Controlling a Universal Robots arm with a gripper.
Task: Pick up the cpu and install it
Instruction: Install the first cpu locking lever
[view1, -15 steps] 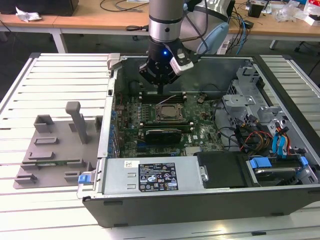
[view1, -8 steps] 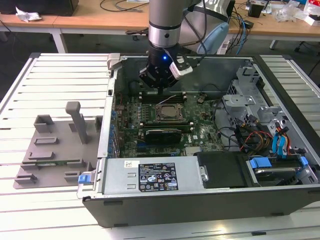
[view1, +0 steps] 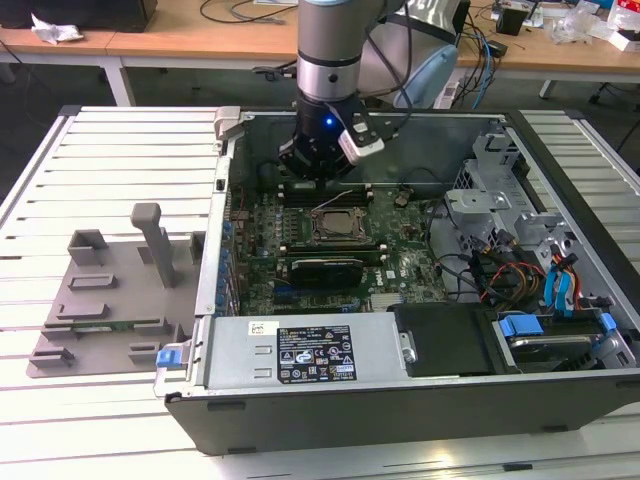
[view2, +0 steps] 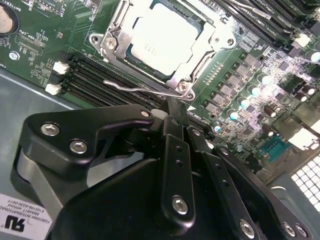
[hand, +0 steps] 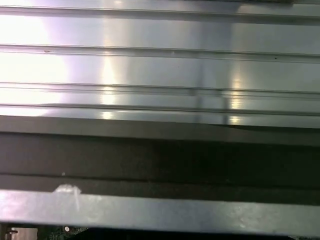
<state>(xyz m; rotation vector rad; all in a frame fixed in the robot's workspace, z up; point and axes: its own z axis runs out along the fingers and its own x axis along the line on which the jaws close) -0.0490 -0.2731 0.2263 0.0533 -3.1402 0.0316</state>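
Exterior view: the arm stands over an open computer case (view1: 560, 300) lying on a slatted tabletop (view1: 110, 150), with the tool (view1: 318, 165) lowered into the case just behind the socket (view1: 338, 225) on the motherboard. A grey fixture plate (view1: 110, 300) with upright posts lies on the tabletop at the exterior view's left. The case holds the motherboard, a power supply along its near edge, and drive bays with cables at the exterior view's right. Second wrist view: the cpu (view2: 162, 37) lies flat inside the socket frame, pale metal top up, and the retention lever (view2: 145, 89) stands unlatched beside it. The tool's fingers (view2: 176, 150) are pressed together with nothing between them. Judgement: the cpu is light, stiff and smooth-topped, fragile on its contact side, and best gripped by opposite edges and kept level. First wrist view: ribbed metal surface (hand: 160, 65) and a dark band below it, nothing of the task identifiable.
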